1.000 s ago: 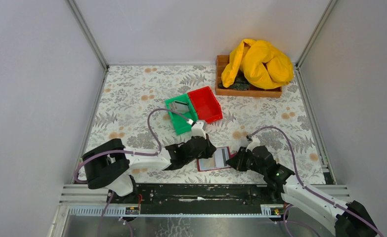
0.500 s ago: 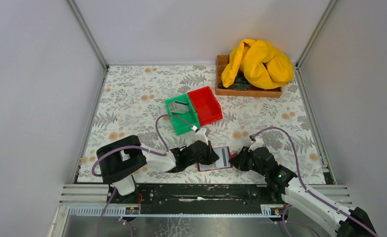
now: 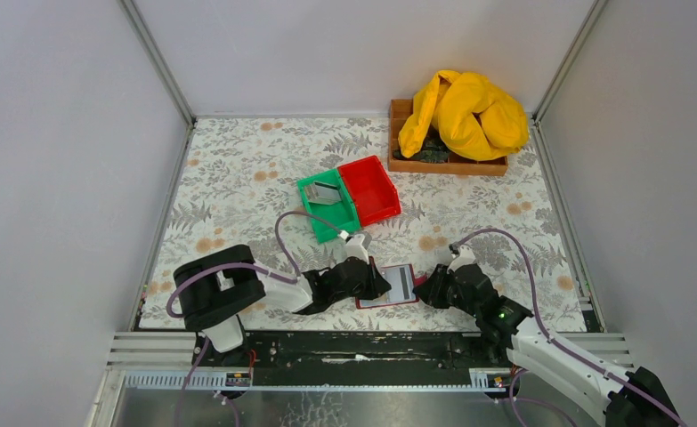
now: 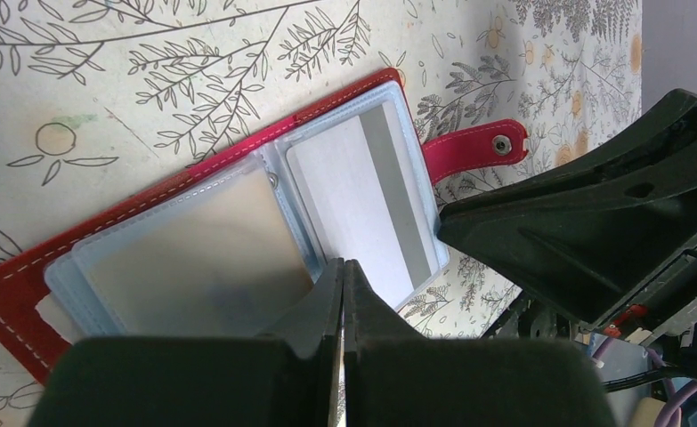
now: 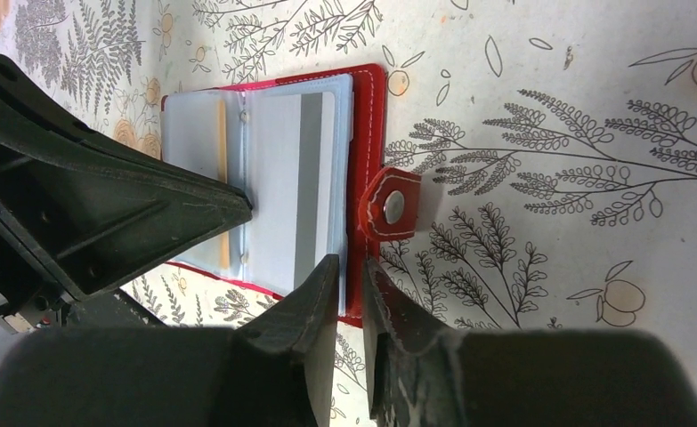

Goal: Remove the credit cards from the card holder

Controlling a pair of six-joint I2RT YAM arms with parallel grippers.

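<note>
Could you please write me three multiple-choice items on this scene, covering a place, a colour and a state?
1. Where on the table is the card holder?
A. in the far left corner
B. between the left gripper and the right gripper
C. in the far right corner

2. What colour is the bin touching the red bin?
A. green
B. blue
C. yellow

3. The card holder is:
A. snapped shut
B. lying open
C. standing on edge

Answers:
1 B, it lies at the near edge with a gripper on each side.
2 A, its walls show green in the top view.
3 B, both wrist views show its clear sleeves face up and the snap tab undone.
</note>
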